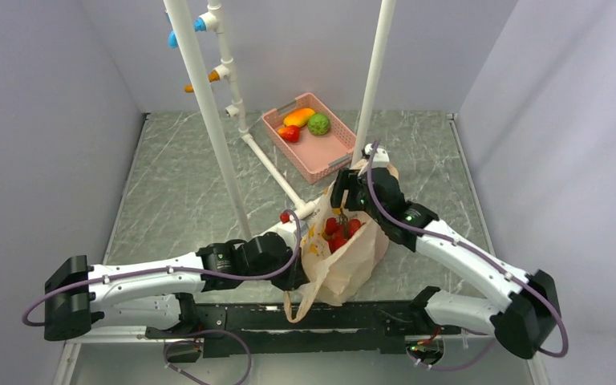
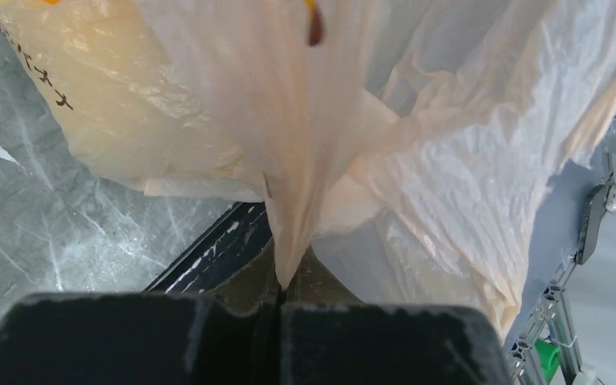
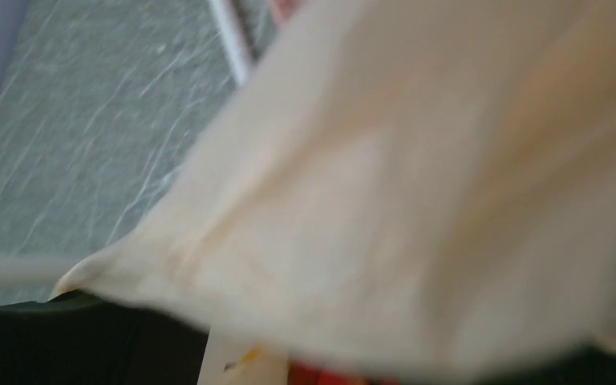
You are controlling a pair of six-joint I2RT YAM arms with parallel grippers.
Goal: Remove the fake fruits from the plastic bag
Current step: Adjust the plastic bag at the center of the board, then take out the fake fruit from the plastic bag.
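- We see the plastic bag (image 1: 351,261) open upward at lower centre of the top view, the fake fruits (image 1: 339,230) showing through a narrow mouth.
- The left gripper (image 1: 297,271) pinches the bag's lower-left side, and the right gripper (image 1: 345,200) crowds the upper rim.
- Two upright white posts (image 1: 208,112) stand above and to the left of the bag.
- A low white pipe (image 1: 277,172) runs diagonally down to the bag's upper-left edge.
- The pink basket (image 1: 335,163) sits just above the right gripper.
- We find bare table (image 1: 168,192) at centre left and far right.
- Bag film fills both wrist views.
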